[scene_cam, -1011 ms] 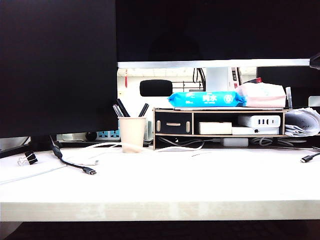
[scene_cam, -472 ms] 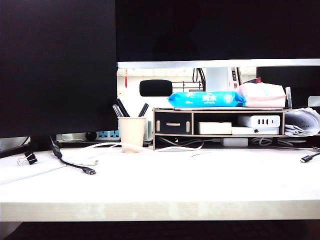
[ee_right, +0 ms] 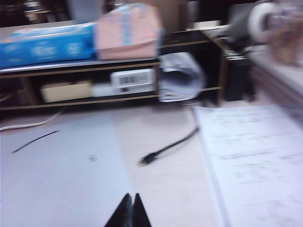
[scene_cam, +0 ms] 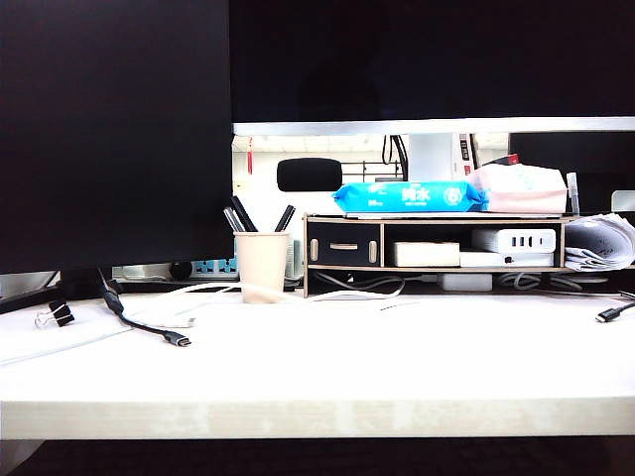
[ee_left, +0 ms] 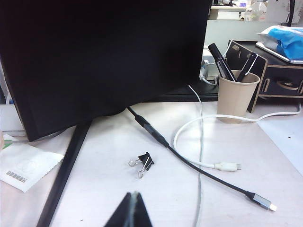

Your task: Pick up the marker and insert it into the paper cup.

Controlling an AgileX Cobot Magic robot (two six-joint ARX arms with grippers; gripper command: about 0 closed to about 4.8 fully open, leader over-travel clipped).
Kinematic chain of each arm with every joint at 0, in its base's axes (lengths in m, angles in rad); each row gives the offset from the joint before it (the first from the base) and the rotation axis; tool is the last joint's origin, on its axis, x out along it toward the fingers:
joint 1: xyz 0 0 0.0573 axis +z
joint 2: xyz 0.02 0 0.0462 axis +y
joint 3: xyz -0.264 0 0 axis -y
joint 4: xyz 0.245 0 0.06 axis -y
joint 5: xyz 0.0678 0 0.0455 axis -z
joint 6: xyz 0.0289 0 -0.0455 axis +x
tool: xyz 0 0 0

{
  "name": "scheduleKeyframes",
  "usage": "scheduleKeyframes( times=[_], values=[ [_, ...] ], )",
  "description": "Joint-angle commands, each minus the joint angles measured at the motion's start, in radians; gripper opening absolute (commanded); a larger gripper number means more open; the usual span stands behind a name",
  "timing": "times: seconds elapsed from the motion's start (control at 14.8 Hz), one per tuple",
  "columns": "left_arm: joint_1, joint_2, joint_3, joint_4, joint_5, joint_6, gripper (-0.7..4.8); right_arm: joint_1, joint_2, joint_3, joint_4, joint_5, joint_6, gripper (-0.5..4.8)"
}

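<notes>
The beige paper cup [scene_cam: 262, 266] stands upright at the back left of the desk, also seen in the left wrist view [ee_left: 236, 97]. Dark pens lean inside it. The longest of them, the black marker [scene_cam: 243, 213] [ee_left: 220, 59], sticks out highest above the rim, beside a shorter pen [ee_left: 247, 66]. My left gripper [ee_left: 135, 194] hovers shut and empty over the desk, well short of the cup. In a blurred view, my right gripper [ee_right: 131, 195] is shut and empty above the desk's right part. Neither gripper shows in the exterior view.
A big black monitor [scene_cam: 114, 129] stands left of the cup. A black cable [ee_left: 189, 163], a white cable [ee_left: 208, 164] and a binder clip [ee_left: 142, 163] lie near it. The wooden organizer [scene_cam: 437, 243] carries wipes packs. A black cable end [ee_right: 156, 155] and printed paper [ee_right: 255, 161] lie right.
A dark part at the exterior view's upper right edge has gone out of view. Cup and pens have not moved.
</notes>
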Motion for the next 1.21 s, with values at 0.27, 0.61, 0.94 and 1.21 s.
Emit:
scheduleKeyframes(
  times=[0.27,0.61,0.94,1.21],
  values=[
    [0.001,0.000,0.001,0.012,0.000,0.004,-0.05,-0.067,-0.001,-0.003,0.002,0.002,0.000,-0.01],
    [0.001,0.000,0.001,0.012,0.000,0.004,-0.05,-0.080,-0.001,-0.003,-0.050,-0.004,0.001,-0.01],
    [0.001,0.000,0.001,0.012,0.000,0.004,-0.05,-0.092,-0.001,-0.003,-0.048,-0.113,0.001,-0.01],
    [0.001,0.000,0.001,0.012,0.000,0.004,-0.05,-0.072,-0.001,-0.003,-0.040,-0.112,0.001,-0.01]
  ],
)
